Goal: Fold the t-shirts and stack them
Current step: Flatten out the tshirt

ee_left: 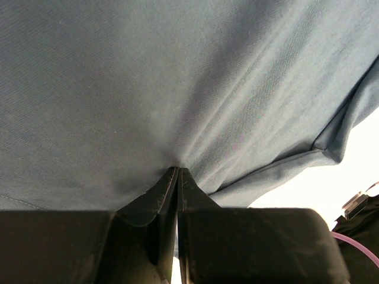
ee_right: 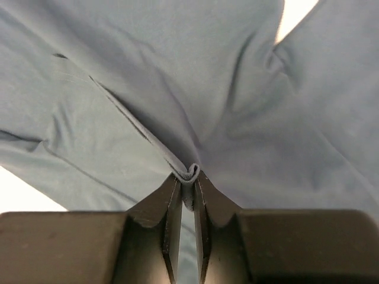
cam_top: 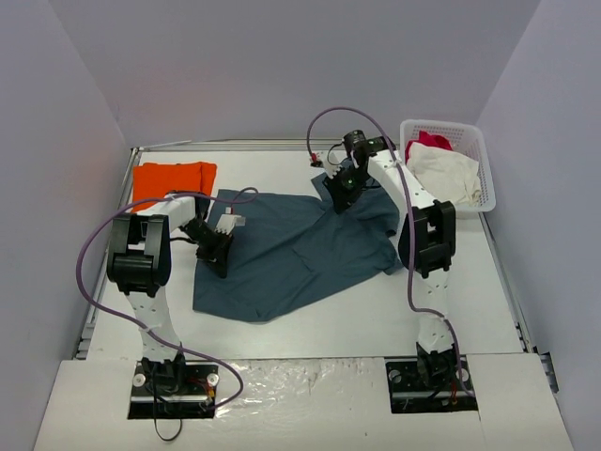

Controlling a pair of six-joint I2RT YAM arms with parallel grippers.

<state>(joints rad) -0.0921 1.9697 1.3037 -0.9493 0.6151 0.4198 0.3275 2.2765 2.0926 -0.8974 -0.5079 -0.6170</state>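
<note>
A white plastic basket (cam_top: 485,164) with holes in its walls sits at the back right corner of the table (cam_top: 376,319). In it lie a white garment (cam_top: 449,174) and a red-pink garment (cam_top: 427,141), both in crumpled lumps. The right arm reaches up just beside the basket. A thin purple cable (cam_top: 83,272) loops off the left arm, and another one loops off the right.

The slate-blue t-shirt (cam_top: 291,249) lies spread out in the middle of the table. It is soft cloth, mostly flat, with long creases. The orange t-shirt (cam_top: 174,178) is at the back left, folded into a neat, flat block, close to the blue one but not on it.

The left gripper (ee_left: 178,170) is at the blue shirt's left edge. Its black jaws are pressed tight together on the cloth, and wrinkles fan out from the tips. The right gripper (ee_right: 190,176) is at the shirt's far right part. Its jaws are nearly together, with a small rolled fold of blue cloth pinched between them.

There are two t-shirts, two other garments, one basket, two arms and two cables.
</note>
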